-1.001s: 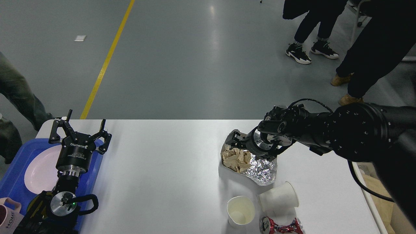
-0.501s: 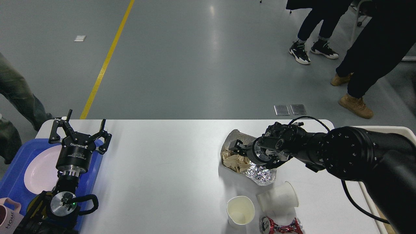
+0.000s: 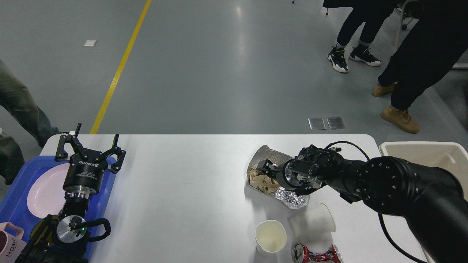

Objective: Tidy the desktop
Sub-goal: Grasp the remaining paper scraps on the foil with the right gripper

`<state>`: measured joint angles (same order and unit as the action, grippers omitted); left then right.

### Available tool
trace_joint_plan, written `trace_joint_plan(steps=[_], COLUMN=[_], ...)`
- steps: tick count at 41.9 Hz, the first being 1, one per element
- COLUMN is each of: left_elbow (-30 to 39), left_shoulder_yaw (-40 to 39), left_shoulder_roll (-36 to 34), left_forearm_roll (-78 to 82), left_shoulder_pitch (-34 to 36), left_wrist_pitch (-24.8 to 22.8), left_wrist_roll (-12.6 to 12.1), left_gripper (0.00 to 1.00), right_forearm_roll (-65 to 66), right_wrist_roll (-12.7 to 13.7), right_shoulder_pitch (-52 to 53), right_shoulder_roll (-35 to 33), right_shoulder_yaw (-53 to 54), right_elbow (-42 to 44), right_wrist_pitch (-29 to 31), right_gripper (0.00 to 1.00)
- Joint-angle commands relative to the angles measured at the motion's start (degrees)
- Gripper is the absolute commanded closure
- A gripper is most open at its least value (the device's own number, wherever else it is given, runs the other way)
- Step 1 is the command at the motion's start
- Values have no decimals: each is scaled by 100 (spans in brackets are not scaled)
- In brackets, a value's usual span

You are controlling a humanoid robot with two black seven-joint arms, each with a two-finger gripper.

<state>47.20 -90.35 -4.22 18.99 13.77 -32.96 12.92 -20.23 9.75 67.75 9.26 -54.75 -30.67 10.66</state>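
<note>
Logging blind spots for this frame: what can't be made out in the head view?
- Right gripper: seen end-on and dark over the foil and crumpled brown paper; open, shut or gripping cannot be told.
- Crushed red can: cut off by the bottom edge.
- Pink mug: cut off at the bottom-left corner.
- Beige bin: inside hidden by the right arm.
- Blue tray: partly covered by the left arm; left gripper is open.

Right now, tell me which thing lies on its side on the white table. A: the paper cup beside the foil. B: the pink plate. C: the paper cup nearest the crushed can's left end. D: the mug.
A: the paper cup beside the foil lies tipped over just below the foil, while the other paper cup stands upright with its mouth up.
</note>
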Motion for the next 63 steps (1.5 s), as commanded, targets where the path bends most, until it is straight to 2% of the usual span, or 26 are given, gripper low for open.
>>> trace_joint_plan(steps=[1,5,9,10,14,21,33,37,46,54,63], left_elbow=[0,0,0,0,0,0,0,0,0,0,0], left_shoulder_yaw=[0,0,0,0,0,0,0,0,0,0,0], left_shoulder_roll=[0,0,0,0,0,0,0,0,0,0,0], left_forearm_roll=[0,0,0,0,0,0,0,0,0,0,0], left_shoulder_pitch=[3,3,3,3,3,3,3,3,3,3,-6], left_wrist_pitch=[0,0,0,0,0,0,0,0,0,0,0], left_wrist_roll=[0,0,0,0,0,0,0,0,0,0,0], left_gripper=[3,3,3,3,3,3,3,3,3,3,3], right_forearm_roll=[-60,-104,-87,-87,-60,-8,-25,-25,-8,27,519], right_wrist_roll=[0,9,9,18,18,202,246,360,378,378,369], right_shoulder_pitch=[-77,-86,-69,-42,-7,2,37,124,1169,2776,4667], right_shoulder_roll=[15,6,6,6,-12,-38,-64,-169,-864,-1373,-1532], right_shoulder_yaw=[175,245,245,237,219,201,210,210,122,-316,-818], right_elbow=[52,43,0,-27,-62,-62,-141,-237,-1564,-2881,-4324], right_wrist_pitch=[-20,-125,-143,-108,-55,-73,-73,-47,15,910,1728], right_gripper=[16,37,77,99,100,100,100,100,100,100,100])
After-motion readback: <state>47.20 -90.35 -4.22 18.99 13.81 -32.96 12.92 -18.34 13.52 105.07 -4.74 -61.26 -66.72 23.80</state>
